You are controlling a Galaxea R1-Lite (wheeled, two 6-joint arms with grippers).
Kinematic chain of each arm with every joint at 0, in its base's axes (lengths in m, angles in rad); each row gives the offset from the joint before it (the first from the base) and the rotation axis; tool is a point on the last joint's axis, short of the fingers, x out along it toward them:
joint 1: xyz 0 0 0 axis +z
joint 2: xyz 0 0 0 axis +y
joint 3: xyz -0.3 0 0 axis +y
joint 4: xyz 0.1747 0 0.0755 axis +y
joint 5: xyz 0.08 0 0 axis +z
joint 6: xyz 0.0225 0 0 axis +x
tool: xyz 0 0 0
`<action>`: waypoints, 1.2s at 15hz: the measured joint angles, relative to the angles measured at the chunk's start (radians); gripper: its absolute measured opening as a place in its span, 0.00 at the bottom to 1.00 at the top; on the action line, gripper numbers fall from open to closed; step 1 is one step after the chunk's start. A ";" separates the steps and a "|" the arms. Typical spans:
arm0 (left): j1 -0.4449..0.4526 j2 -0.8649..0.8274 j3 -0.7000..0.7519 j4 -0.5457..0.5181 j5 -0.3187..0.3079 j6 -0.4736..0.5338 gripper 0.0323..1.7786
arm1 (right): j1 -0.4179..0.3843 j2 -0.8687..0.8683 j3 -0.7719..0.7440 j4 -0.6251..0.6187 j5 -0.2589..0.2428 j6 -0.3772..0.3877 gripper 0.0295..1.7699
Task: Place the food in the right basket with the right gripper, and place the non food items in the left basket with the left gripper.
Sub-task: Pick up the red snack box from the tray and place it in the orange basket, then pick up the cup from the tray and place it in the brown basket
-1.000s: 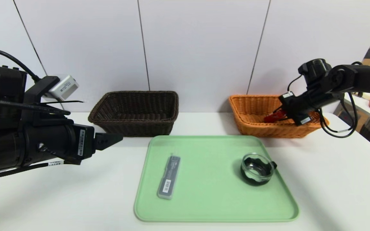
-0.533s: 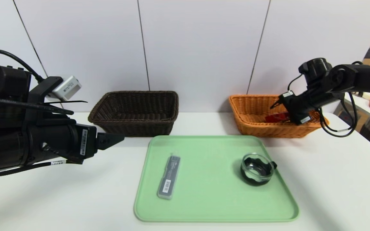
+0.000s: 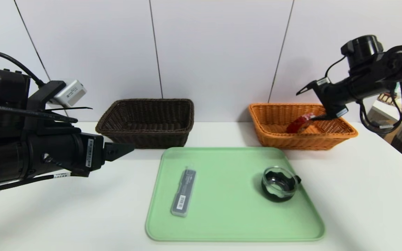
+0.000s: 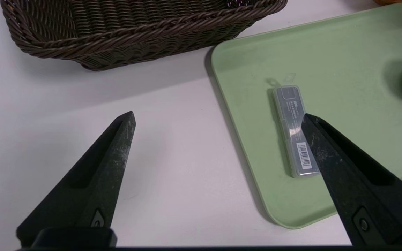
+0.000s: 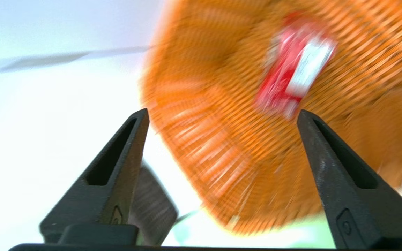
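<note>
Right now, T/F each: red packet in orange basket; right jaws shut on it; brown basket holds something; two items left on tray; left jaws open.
1. The red packet lies in the orange basket. True.
2. The right gripper grips it. False: jaws open, above it.
3. The brown basket holds an item. False: nothing visible inside.
4. The green tray carries a slim case and a glass jar. True.
5. The left gripper is open. True.

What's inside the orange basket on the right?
A red snack packet lies inside the orange basket. The right gripper hangs open above it. The near wall hides part of the basket's floor, so anything there can't be seen.
</note>
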 joint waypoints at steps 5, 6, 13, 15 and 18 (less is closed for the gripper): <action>-0.004 -0.009 -0.001 0.001 -0.001 0.001 0.95 | 0.067 -0.220 0.002 0.024 -0.009 -0.058 0.90; -0.010 -0.009 -0.006 0.001 -0.001 0.002 0.95 | 0.094 -0.269 0.003 0.046 -0.021 -0.100 0.91; -0.091 0.037 -0.051 0.000 0.010 0.008 0.95 | 0.222 -0.585 0.131 0.293 -0.284 -0.874 0.94; -0.143 0.052 -0.075 0.001 0.027 0.008 0.95 | 0.229 -0.657 0.220 0.304 -0.331 -1.047 0.95; -0.221 0.121 -0.170 0.011 0.037 0.002 0.95 | 0.234 -0.719 0.280 0.304 -0.342 -1.094 0.95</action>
